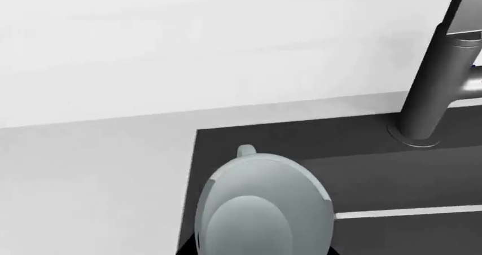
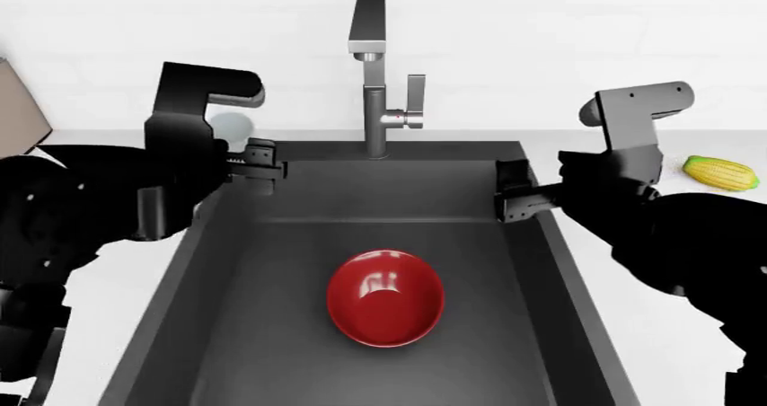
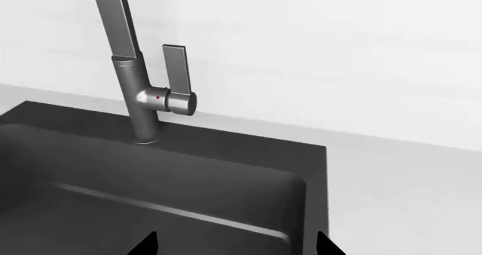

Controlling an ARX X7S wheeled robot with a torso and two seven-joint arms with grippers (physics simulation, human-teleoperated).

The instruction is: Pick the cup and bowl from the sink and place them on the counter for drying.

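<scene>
The bowl (image 2: 385,299), glossy red and upright, sits on the floor of the sink (image 2: 240,271), near the middle of the dark basin and toward its near side; nothing touches it. The cup (image 1: 263,207) shows large in the left wrist view, pale and translucent, tilted with its mouth toward the camera, just over the sink's far left corner where the dark rim meets the counter (image 1: 90,176); in the head view only a pale sliver of it (image 2: 232,124) shows behind the left arm, at the far left corner. The left gripper (image 2: 261,162) hangs at that same corner, above the sink's left rim; its jaws are clamped on the cup. The right gripper (image 2: 513,195) hovers over the sink's right wall, well apart from the bowl; its two dark fingertips (image 3: 147,245) stand spread with nothing between them. The faucet (image 2: 374,74) rises at the far edge, its lever (image 3: 178,69) upright; a corn cob (image 2: 721,172) lies on the counter at the far right.
</scene>
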